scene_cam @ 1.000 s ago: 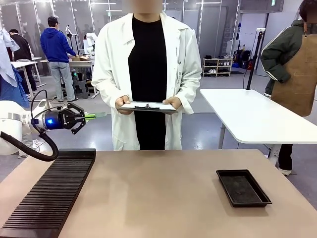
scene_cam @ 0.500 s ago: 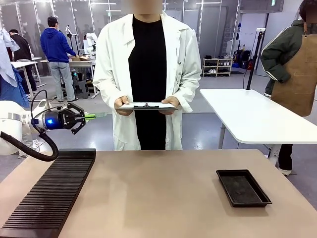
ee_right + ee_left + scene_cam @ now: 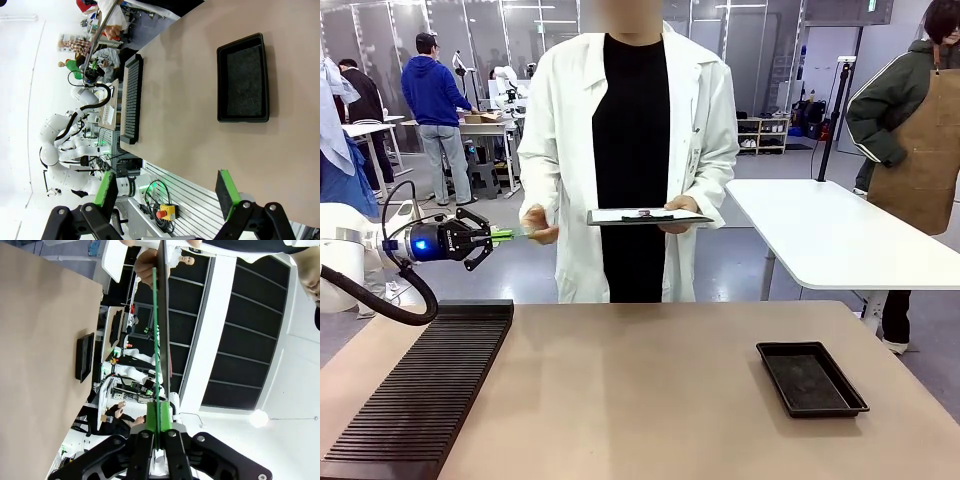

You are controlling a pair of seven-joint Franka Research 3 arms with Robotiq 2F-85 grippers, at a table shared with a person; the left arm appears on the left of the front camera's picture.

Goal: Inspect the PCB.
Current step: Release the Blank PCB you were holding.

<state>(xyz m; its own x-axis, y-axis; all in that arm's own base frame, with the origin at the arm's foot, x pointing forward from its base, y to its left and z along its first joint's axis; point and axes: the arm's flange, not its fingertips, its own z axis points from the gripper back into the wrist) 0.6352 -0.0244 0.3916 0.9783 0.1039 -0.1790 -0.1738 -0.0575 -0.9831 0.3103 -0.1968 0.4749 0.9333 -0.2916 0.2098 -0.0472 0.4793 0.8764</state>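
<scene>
You see tan table [image 3: 650, 400] across lower frame, person in white coat [image 3: 560, 120] at top centre. Slotted black rack [image 3: 420, 400] lower left, black tray [image 3: 810, 378] lower right. Clipboard [image 3: 648, 216] rests on one hand, centre. Your left gripper [image 3: 503, 237] mid-left, clamped on PCB [image 3: 523, 233], board edge-on; person's other hand [image 3: 540, 225] at its far end, perhaps touching. Your right gripper [image 3: 167, 187] has jaws spread wide above table.

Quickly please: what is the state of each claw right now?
Left claw: closed on the thin flat green rectangular circuit board, seen edge-on.
Right claw: open, holding nothing.
</scene>
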